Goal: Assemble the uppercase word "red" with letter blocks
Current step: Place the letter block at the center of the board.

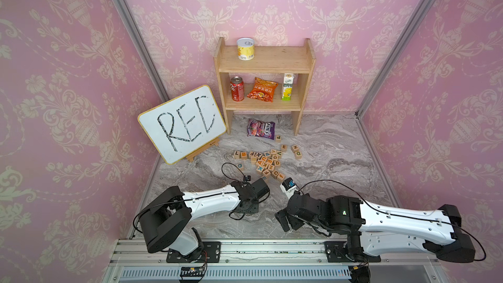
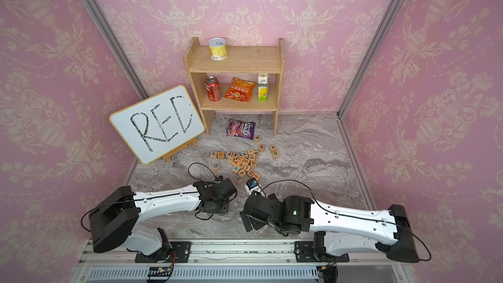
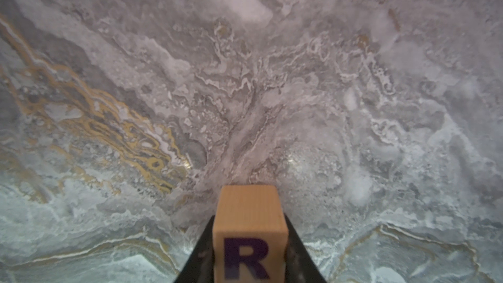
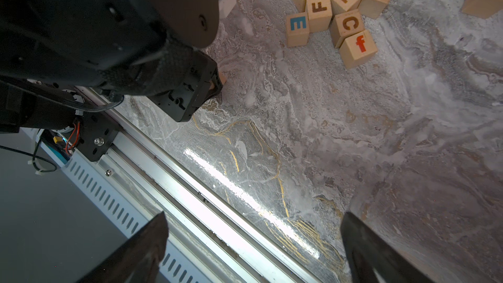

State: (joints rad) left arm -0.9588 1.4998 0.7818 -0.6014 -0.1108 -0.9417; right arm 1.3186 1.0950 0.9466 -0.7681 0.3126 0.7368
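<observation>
R block (image 3: 250, 236) was pinched in left gripper (image 3: 249, 220) over table (image 3: 245, 91), likely as word's start; right gripper (image 4: 253, 215) was spread, empty

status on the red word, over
Left pincer shut on the R block. Right pincer open, empty. Teal E block at the near edge of the pile, green D block apart from it; nothing atop either.

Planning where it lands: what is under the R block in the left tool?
Only marble tabletop shows around the R block, clamped in the left tool. The spot directly beneath is covered by the block itself; whether it touches the surface cannot be told.
</observation>
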